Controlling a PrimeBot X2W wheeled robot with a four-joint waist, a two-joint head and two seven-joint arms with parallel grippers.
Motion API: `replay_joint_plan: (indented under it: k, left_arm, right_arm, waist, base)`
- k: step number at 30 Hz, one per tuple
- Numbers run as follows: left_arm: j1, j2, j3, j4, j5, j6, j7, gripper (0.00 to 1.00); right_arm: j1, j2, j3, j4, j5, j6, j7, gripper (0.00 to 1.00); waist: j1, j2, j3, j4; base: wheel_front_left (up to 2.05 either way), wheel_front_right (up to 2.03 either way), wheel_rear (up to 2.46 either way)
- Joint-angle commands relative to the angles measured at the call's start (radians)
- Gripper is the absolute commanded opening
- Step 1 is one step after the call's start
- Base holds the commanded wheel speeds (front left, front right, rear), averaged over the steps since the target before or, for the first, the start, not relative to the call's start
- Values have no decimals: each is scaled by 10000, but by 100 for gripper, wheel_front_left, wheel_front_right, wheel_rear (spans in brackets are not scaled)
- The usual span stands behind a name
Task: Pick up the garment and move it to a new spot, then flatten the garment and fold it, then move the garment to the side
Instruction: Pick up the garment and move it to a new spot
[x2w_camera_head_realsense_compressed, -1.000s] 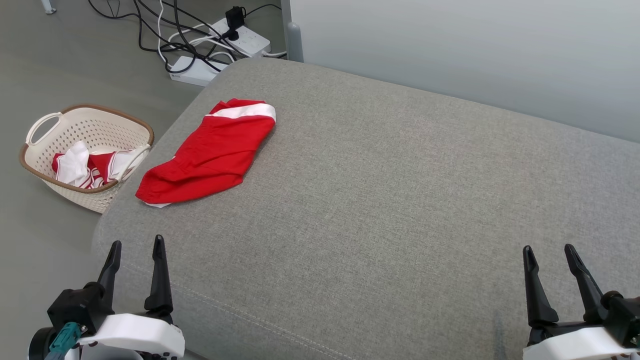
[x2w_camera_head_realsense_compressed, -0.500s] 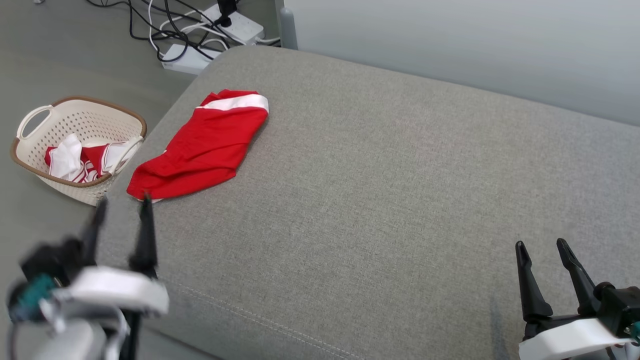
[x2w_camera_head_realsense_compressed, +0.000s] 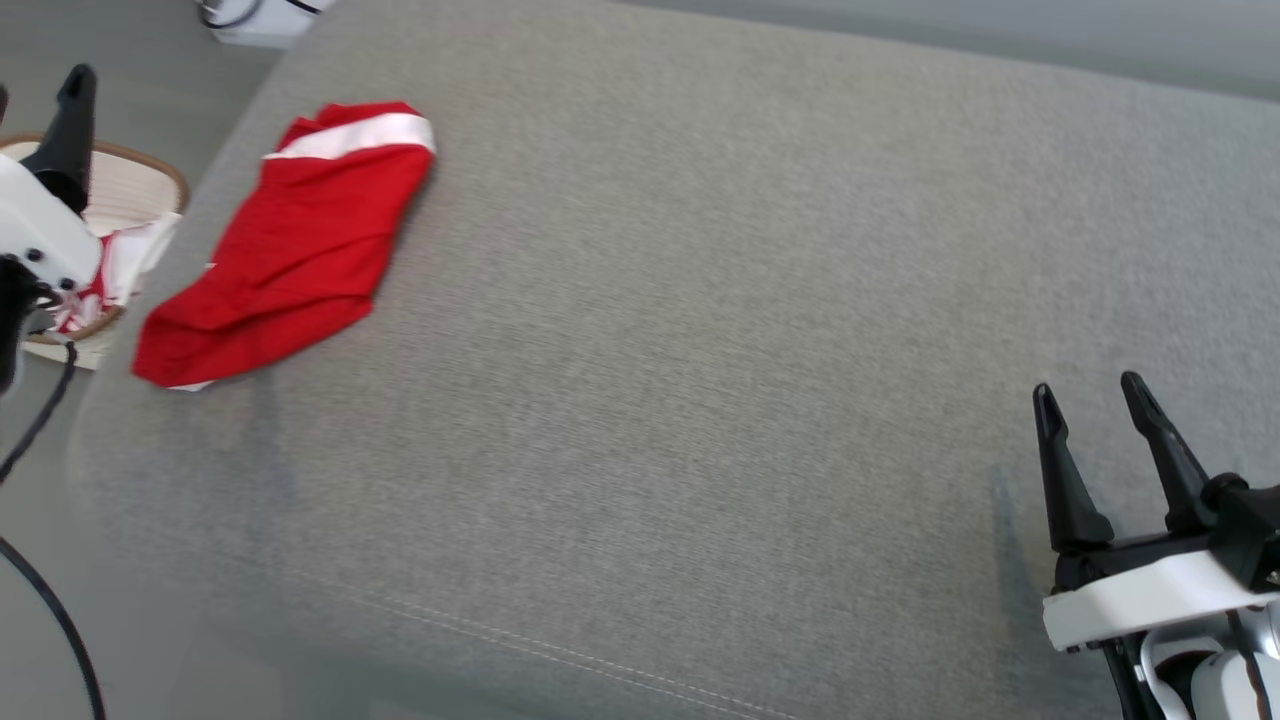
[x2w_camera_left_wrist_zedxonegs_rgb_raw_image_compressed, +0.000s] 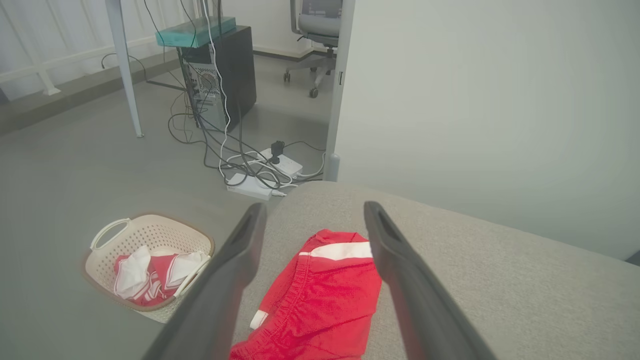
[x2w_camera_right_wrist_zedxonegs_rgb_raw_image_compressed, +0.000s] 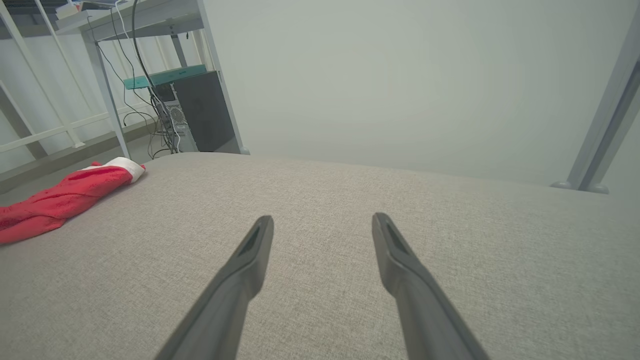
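Head view: the red garment (x2w_camera_head_realsense_compressed: 285, 245) lies rumpled near the grey cushion's (x2w_camera_head_realsense_compressed: 700, 350) left edge, not yet lifted; the right jaws wait apart, empty. Left wrist view: the left jaws are spread wide and frame the garment, likely lining up a grasp. Right wrist view: the right jaws are parted above bare cushion.

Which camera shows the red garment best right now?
Head view: the whole red garment lies in plain sight from above. Left wrist view crops its lower end between the fingers; right wrist view catches it edge-on, at the frame's left.
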Motion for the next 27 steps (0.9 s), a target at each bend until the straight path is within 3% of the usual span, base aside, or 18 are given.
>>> replay_joint_plan:
  k: [1,2,9,23,25,27]
  left_arm:
    - [-674,540,399,420,-218,-194,309,100]
    - [-996,603,310,1281,-284,-380,653,100]
    - [-1370,651,417,3893,-682,-733,1114,100]
    - [-1421,489,326,6291,-824,-1373,929,100]
    - [-1512,460,288,6492,-810,-1482,878,3]
    - [-1613,466,249,6661,-763,-1548,750,0]
  right_arm:
    - [-349,-150,245,-392,-6,29,-15,100]
    - [-456,-208,269,-408,6,29,2,100]
    - [-860,-398,424,-577,58,29,83,100]
    - [-1186,-620,435,-856,167,29,215,100]
    - [-1219,-651,435,-854,194,29,217,100]
    - [-1246,-666,436,-842,239,29,200,100]
  waist:
    - [-1,0,602,-587]
    - [-1,0,870,-814]
    - [-1,0,1758,-1434]
    - [-1,0,2416,-1624]
    - [-1,0,2412,-1632]
    - [-1,0,2377,-1648]
  base:
    - [0,0,0]
    - [0,0,0]
    - [0,0,0]
    - [0,0,0]
    - [0,0,0]
    - [0,0,0]
